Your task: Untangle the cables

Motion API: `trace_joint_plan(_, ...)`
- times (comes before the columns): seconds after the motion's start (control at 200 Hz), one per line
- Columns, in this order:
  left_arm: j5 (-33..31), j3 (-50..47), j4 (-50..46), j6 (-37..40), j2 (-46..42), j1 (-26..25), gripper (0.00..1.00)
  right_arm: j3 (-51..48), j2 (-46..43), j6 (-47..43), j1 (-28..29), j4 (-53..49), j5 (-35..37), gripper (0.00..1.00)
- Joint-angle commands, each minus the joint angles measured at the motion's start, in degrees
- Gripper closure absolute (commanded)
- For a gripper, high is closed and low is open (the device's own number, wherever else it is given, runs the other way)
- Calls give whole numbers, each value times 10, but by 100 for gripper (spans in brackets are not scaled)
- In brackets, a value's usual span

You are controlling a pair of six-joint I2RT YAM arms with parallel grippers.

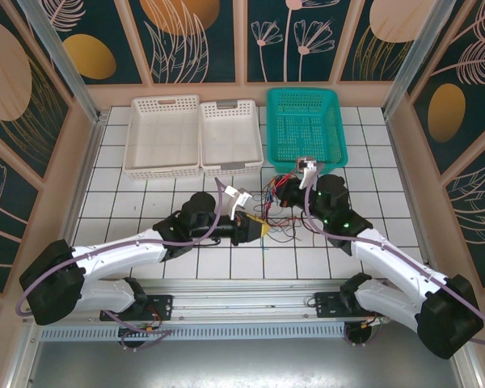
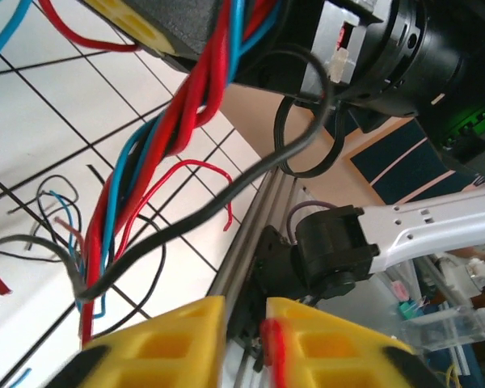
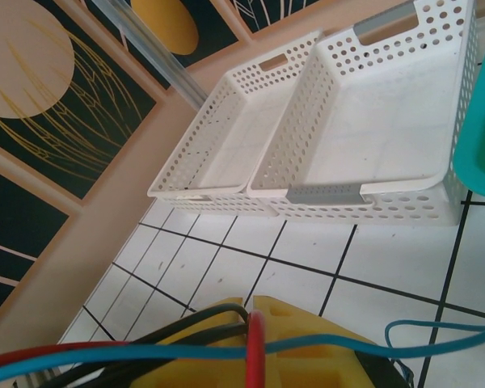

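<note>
Tangled cables near the teal basket
The right fingers clamp strands; the left fingers nearly closed, hold unclear.

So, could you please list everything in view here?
cables: one tangle, red, blue and black, held up above the tiles mid-table
left white basket: one, white, far side, left of centre
right white basket: one, white, beside it
teal basket: one, teal, far side, right of the white pair
table: one, white tiles, dark grout
left arm: one, white and black, from near left
right arm: one, white and black, from near right
left end effector: one, yellow fingertips, at the tangle
right end effector: one, yellow fingertips, shut on the cables
</note>
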Motion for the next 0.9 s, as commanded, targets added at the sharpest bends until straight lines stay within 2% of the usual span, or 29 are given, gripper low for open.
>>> trace_joint_plan(0.0,-6,9,-7,9,-20,-3,98,10,3,-14,3,1,9,100)
trace_joint_plan(0.28,-15,-20,8,1,-49,-3,100,-7,28,-7,-5,-24,-12,100)
trace_joint_plan(0.38,-19,-25,16,-4,-49,-3,100,0,43,-9,-18,-40,-51,100)
trace_joint_plan(0.485,-31,-26,14,-6,-49,-3,100,15,57,-11,-22,-80,-76,81)
trace_joint_plan(0.51,-36,-25,10,-6,-49,-3,100,15,58,-11,-41,-83,-86,76)
trace_joint_plan(0.601,-66,-24,-3,-11,-49,-3,100,8,51,-15,-53,-80,-141,57)
trace_joint_plan(0.631,-78,-22,-10,-13,-48,-3,100,8,49,-17,-53,-82,-153,54)
trace_joint_plan(0.721,-98,-15,-25,-17,-40,-3,100,8,39,-20,-53,-98,-168,49)
trace_joint_plan(0.896,-122,0,-38,-19,-18,-2,100,3,0,-23,-54,-117,-161,44)
